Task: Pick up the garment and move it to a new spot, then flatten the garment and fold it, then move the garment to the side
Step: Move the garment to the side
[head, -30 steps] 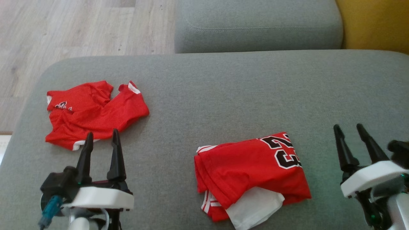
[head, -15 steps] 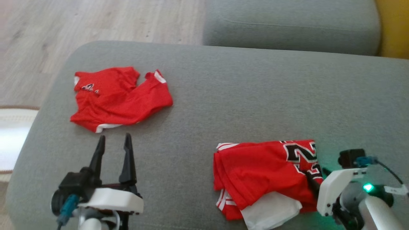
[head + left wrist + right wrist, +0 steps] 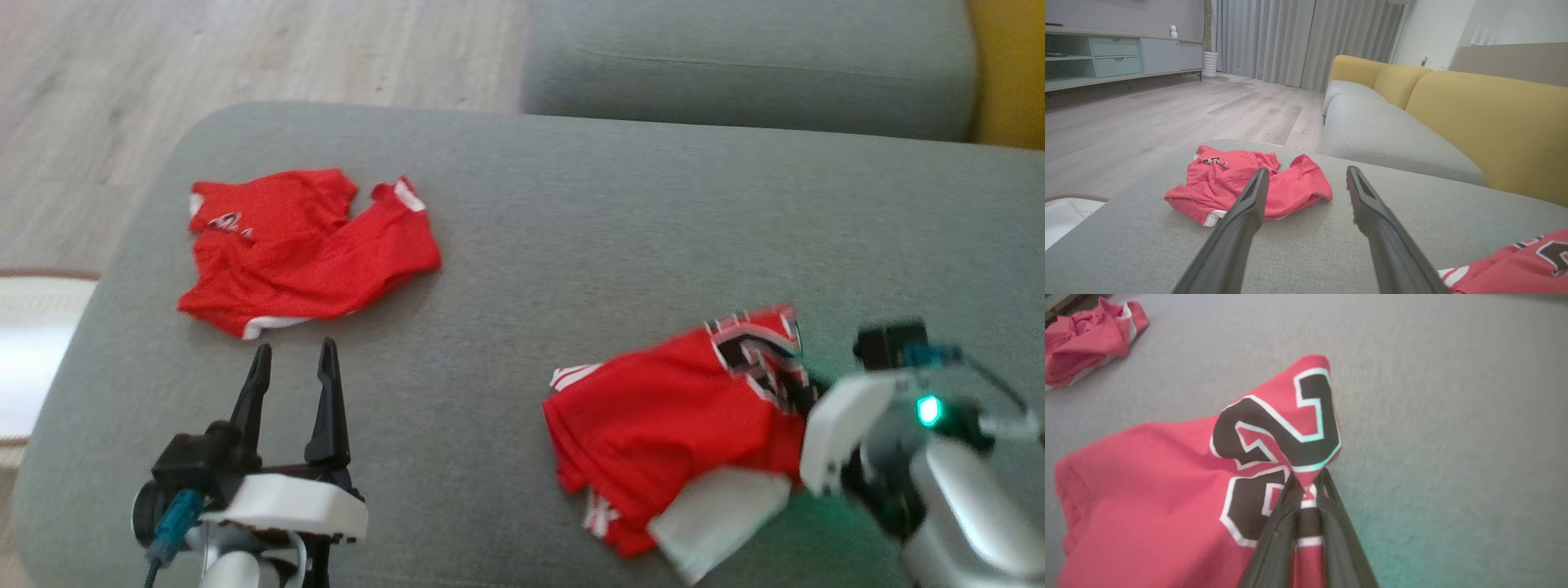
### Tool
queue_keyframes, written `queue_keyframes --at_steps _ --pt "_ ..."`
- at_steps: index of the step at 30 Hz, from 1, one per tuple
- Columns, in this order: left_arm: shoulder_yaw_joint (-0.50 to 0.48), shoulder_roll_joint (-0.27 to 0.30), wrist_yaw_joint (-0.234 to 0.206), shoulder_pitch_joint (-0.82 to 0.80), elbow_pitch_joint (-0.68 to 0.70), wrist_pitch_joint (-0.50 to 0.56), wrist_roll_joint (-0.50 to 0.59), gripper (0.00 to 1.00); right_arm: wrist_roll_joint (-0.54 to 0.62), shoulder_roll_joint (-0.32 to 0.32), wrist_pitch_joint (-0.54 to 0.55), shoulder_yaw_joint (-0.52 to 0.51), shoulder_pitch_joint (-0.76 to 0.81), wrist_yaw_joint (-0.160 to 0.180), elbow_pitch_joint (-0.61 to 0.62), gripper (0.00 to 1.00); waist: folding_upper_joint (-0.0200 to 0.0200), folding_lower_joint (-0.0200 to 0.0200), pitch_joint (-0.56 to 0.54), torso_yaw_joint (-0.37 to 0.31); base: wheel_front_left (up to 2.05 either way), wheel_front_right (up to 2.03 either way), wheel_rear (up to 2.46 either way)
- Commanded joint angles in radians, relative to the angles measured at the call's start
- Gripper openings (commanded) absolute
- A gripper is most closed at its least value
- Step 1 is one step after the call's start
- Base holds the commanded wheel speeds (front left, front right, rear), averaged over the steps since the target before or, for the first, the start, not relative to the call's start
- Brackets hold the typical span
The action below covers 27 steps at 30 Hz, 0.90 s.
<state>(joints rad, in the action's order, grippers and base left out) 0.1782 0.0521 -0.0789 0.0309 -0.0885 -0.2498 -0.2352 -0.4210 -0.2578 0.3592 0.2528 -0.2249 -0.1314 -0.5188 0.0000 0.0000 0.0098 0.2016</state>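
Subject item: one red mesh-fabric jersey with a black, white-edged number [image 3: 678, 416], lying on the near right part of the broad grey fabric seat cushion [image 3: 571, 229]. Its numbered corner is raised off the cushion in a peak. The rest trails on the cushion surface, with a white panel [image 3: 710, 514] showing at the edge nearest the cushion's front.

Right gripper [image 3: 1306, 479]: jaws closed on the numbered corner of the jersey, with the cloth pinched between the fingertips, as the right wrist view shows. Left gripper [image 3: 294, 359]: jaws parted, holding nothing, poised over the cushion's near left part.

Handling, as judged: the jersey looks light, limp and thin, with no stiffness. It will sag and swing from any single hold, and its loosely folded layers are likely to slide apart when lifted. The smooth weave may slip from a shallow pinch. A deep hold on a hem or corner suits it; a second hold on the opposite corner would keep it spread for flattening.

Count: red garments, two, being the jersey and a second crumpled red garment [image 3: 302, 253] at the cushion's far left part, well apart from the jersey. Grippers, two. Grey cushions, two, the second cushion [image 3: 735, 65] lying beyond the far edge of the first
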Motion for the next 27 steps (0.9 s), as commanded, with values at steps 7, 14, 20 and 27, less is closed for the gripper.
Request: queue_keyframes --at_steps 7,14,20,27 --pt "-0.011 -0.002 0.003 -0.064 0.050 -0.012 -0.027 1.00 -0.033 -0.135 0.029 0.177 -0.259 0.001 0.142 0.00 0.0000 0.0000 -0.010 -0.149 0.00 0.00 0.00" --pt "0.004 -0.002 -0.002 -0.080 0.052 -0.012 -0.047 1.00 -0.157 -0.181 0.127 0.250 -0.378 0.001 0.237 0.00 0.0000 0.0000 0.000 -0.241 0.00 0.00 0.00" --pt "0.007 -0.002 -0.002 -0.098 0.051 -0.012 -0.053 1.00 -0.219 -0.202 0.183 0.303 -0.456 0.001 0.315 0.00 0.0000 0.0000 0.019 -0.314 0.00 0.00 0.00" --pt "0.011 -0.002 0.000 -0.130 0.067 -0.012 -0.039 1.00 -0.235 -0.222 0.204 0.312 -0.530 0.001 0.320 0.00 0.0000 0.0000 0.082 -0.390 0.00 0.00 0.00"
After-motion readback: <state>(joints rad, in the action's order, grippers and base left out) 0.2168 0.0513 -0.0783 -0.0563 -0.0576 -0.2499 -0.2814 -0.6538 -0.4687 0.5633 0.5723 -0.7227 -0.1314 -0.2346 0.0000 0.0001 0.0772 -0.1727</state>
